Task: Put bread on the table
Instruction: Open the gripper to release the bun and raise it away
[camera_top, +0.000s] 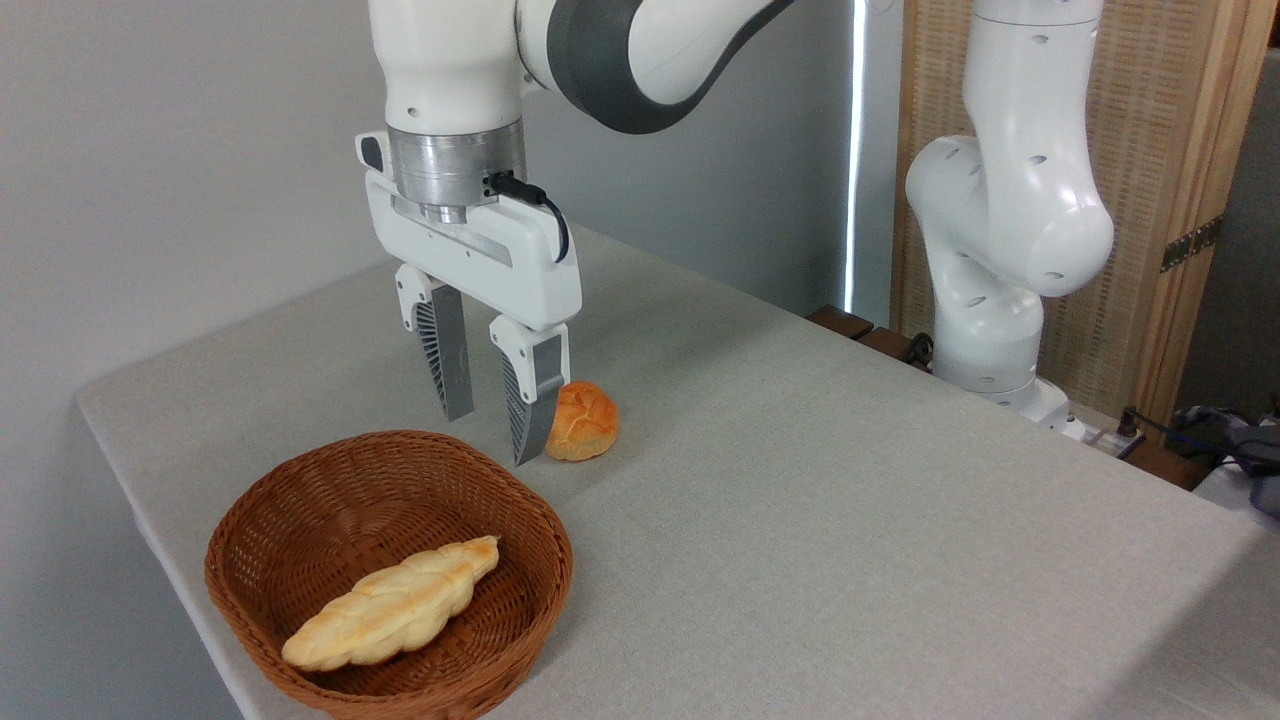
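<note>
Pointing straight down, the gripper (492, 432) hangs above the table (850, 520) with its two ribbed grey fingers (443, 358) spread apart and nothing between them. Its nearer fingertip partly hides the left side of the bread (585, 420); whether the two touch cannot be told. That bread, a small round golden-orange bun with a cracked, knobbly crust, sits on the light grey, fabric-like tabletop just beyond the far rim of the wicker basket (300, 500), outside it.

Brown and tightly woven, the basket is a shallow rounded bowl near the table's front-left edge, and a long pale braided loaf (395, 604) lies slantwise inside it. To the right of the bun the cover stretches wide and bare toward the rounded far corner and the right-hand edge. At that far side stands the white, smooth-shelled arm base (1000, 300), well apart from the bun, with a slatted wooden screen (1180, 150) behind it.
</note>
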